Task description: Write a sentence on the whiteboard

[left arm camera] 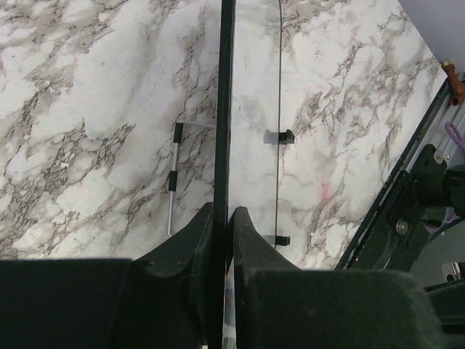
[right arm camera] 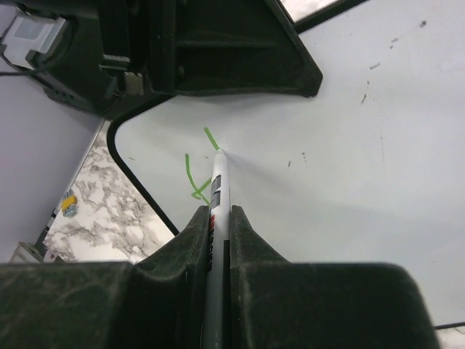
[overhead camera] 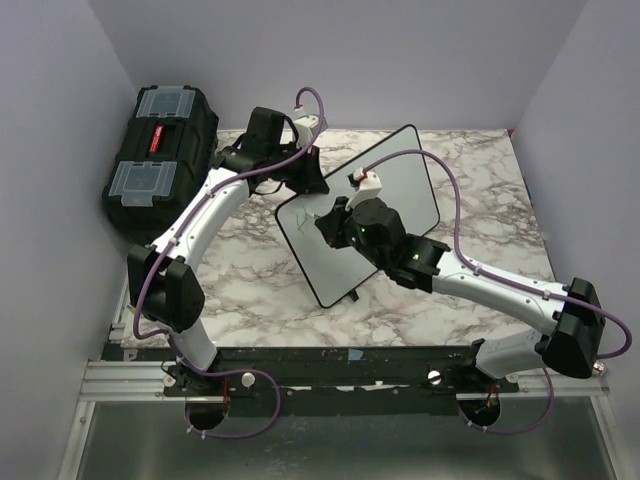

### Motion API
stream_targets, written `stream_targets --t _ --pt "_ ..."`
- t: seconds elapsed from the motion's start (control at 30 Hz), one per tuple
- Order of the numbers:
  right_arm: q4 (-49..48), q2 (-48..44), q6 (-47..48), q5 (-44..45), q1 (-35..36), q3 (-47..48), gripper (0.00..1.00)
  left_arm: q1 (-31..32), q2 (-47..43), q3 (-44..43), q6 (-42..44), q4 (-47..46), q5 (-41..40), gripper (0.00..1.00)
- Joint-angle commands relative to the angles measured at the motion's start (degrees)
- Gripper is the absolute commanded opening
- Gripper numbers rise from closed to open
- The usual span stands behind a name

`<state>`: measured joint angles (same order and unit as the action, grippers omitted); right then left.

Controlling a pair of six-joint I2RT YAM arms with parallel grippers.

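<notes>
Marbled grey and white, the desk (overhead camera: 480, 180) carries the whiteboard (overhead camera: 400, 185) near its middle, with a black toolbox (overhead camera: 160, 150) well apart at the far left corner. From above, the board seems to stand tilted on a thin wire support and not to lie flat, though I cannot tell the angle exactly.

I judge the board to be light, thin and stiff, with a glossy face that is slippery. Pen pressure could easily push it back or make it slide on the stone. The best place to hold it is the thin black edge (left arm camera: 226, 109) close to a corner, away from the writing area. The left jaws are closed on exactly this edge: in the left wrist view it runs straight down between the two fingers, one finger on each face.

The right jaws are closed around a slim marker (right arm camera: 218, 182), gripping its barrel so that the tip points forward. The tip touches the white face (right arm camera: 349, 145) near the rounded corner, just beside the left jaws. Of the sentence, only a few green strokes (right arm camera: 190, 174) are there, so I think the writing has only begun. The round barrel may slip or turn if the pressure grows.
</notes>
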<state>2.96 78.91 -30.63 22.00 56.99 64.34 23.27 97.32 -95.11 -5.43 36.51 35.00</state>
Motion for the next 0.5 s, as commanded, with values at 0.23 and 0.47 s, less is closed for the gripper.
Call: stream_targets --t 0.23,0.47 --pt "5.5 -1.4 -1.7 -0.3 0.0 -4.6 0.01 0.0 -1.8 -0.3 4.3 -0.3 -7.8 0.00" --pt "6.0 -2.3 -1.2 -4.0 0.0 -6.0 0.01 0.0 -1.5 -0.6 4.3 -0.1 -8.1 0.00"
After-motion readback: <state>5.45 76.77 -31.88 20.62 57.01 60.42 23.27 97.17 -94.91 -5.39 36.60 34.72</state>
